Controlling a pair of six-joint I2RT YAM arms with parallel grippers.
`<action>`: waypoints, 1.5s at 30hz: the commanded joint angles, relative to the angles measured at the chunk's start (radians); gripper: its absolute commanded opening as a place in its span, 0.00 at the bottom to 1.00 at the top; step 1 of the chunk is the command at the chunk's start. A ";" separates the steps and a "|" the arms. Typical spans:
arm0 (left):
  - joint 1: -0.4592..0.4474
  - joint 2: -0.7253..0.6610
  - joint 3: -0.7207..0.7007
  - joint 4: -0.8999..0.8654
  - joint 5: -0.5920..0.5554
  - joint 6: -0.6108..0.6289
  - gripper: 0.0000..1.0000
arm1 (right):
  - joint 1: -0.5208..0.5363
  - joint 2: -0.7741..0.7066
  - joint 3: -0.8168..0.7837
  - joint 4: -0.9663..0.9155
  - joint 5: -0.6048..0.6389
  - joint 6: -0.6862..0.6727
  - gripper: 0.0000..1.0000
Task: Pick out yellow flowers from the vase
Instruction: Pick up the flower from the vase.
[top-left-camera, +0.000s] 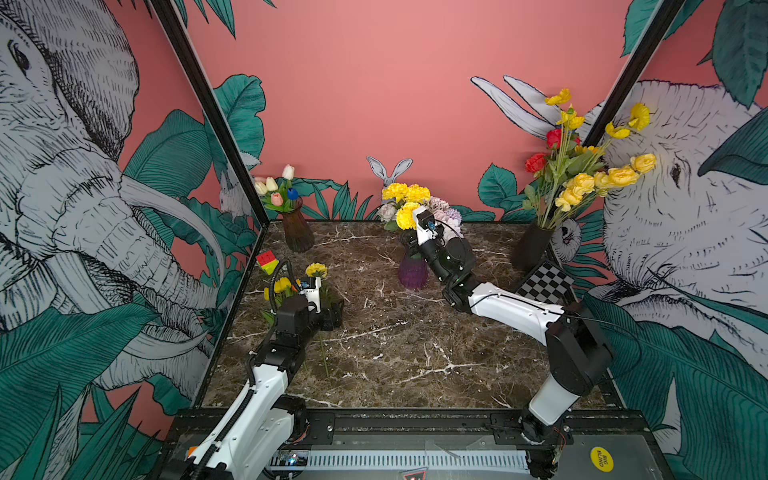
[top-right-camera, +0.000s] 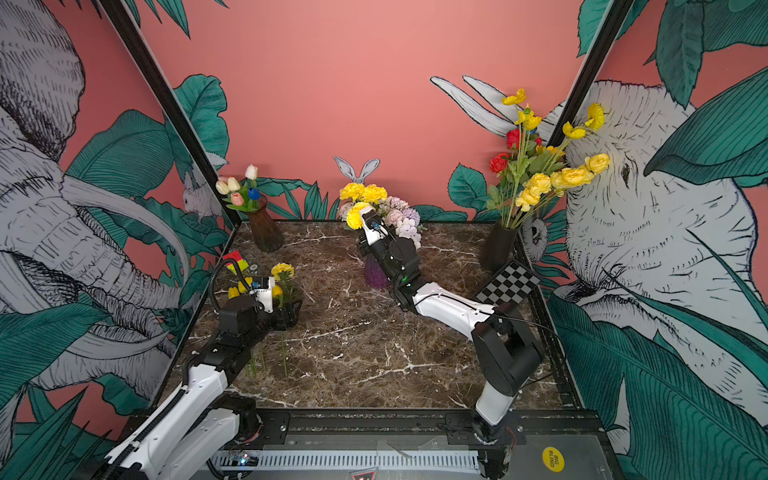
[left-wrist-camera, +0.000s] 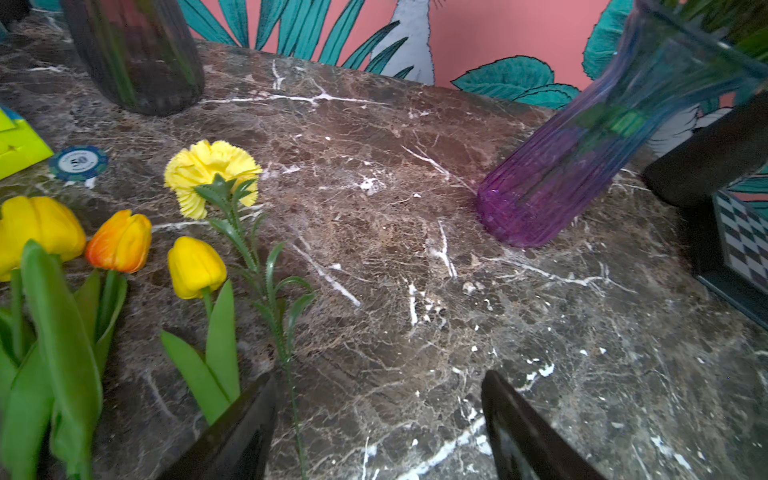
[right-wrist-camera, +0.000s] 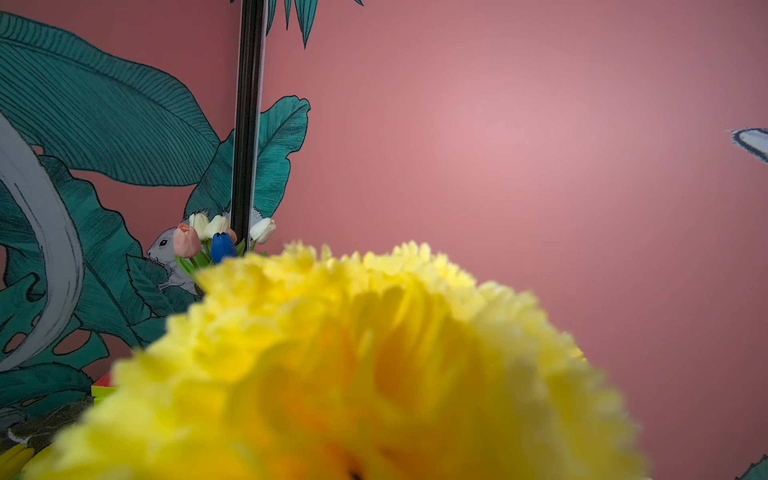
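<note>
My right gripper (top-left-camera: 408, 244) sits at the neck of the ribbed purple glass vase (top-left-camera: 412, 274), directly under the nearest frilly yellow carnation head (top-left-camera: 404, 216). In the right wrist view that bloom fills the lower frame and hides the fingers. The jaws stand a little open, but I cannot tell whether they have the stem. The stem drops from the head past the gripper into the vase, close to upright, so I judge the pull must go up along it. The right arm is far nearer.

My left gripper (left-wrist-camera: 374, 432) is well off to the side, low over the brown marble table (left-wrist-camera: 415, 291). Its jaws are wide and empty, with the thin stem of a loose yellow carnation (left-wrist-camera: 212, 174) lying between them.

I count three vases. The purple one holds three yellow carnations. Ahead of the left gripper lie one carnation, two yellow tulips (left-wrist-camera: 195, 266) and one orange-yellow tulip (left-wrist-camera: 120, 241). The tall black vase (top-left-camera: 532, 247) beyond the right gripper holds several yellow ruffled blooms (top-left-camera: 582, 183). The dark brown ribbed vase (top-left-camera: 297, 232) shows none.
</note>
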 joint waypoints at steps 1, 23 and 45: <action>-0.051 0.025 0.053 0.080 0.033 0.015 0.79 | -0.004 -0.038 0.043 -0.035 -0.013 0.064 0.31; -0.167 0.579 0.553 0.514 0.332 0.200 0.71 | -0.005 -0.096 0.302 -0.380 -0.057 0.199 0.29; -0.215 0.802 0.829 0.549 0.480 0.341 0.55 | -0.006 -0.064 0.482 -0.501 -0.179 0.332 0.29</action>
